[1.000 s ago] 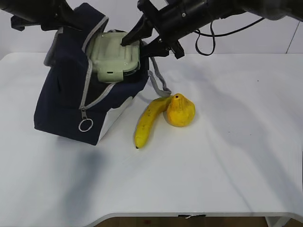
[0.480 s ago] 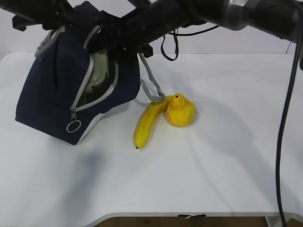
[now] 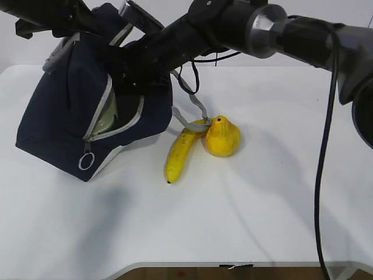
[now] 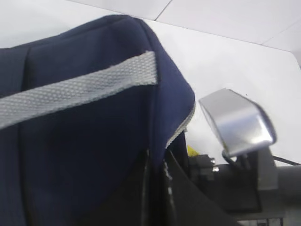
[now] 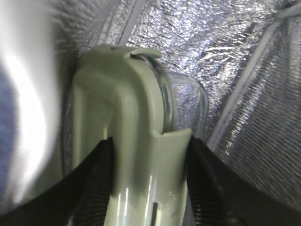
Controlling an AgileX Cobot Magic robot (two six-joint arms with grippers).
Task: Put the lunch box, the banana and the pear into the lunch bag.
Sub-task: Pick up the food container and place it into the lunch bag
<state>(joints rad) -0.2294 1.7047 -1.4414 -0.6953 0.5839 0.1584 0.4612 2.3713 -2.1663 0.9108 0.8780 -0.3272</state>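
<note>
The navy lunch bag (image 3: 58, 125) stands at the left, its zipper open. My right gripper (image 5: 149, 188) is inside it, shut on the sage-green lid of the lunch box (image 5: 136, 141), against the silver foil lining (image 5: 211, 52). In the exterior view only a sliver of the lunch box (image 3: 108, 121) shows through the opening. My left gripper (image 4: 155, 188) is shut on the bag's top edge (image 4: 160, 117) and holds it up. The banana (image 3: 180, 153) and the pear (image 3: 221, 137) lie touching on the table to the right of the bag.
The bag's grey webbing handle (image 3: 189, 114) hangs over the banana's upper end. The zipper's ring pull (image 3: 86, 161) dangles at the bag's front. The right arm (image 3: 256, 29) reaches across from the upper right. The white table (image 3: 262, 204) runs to the front edge.
My right gripper has pushed the lunch box deeper into the bag, so it is now nearly hidden. The bag has shifted left and its opening has narrowed. Banana and pear have not moved.
</note>
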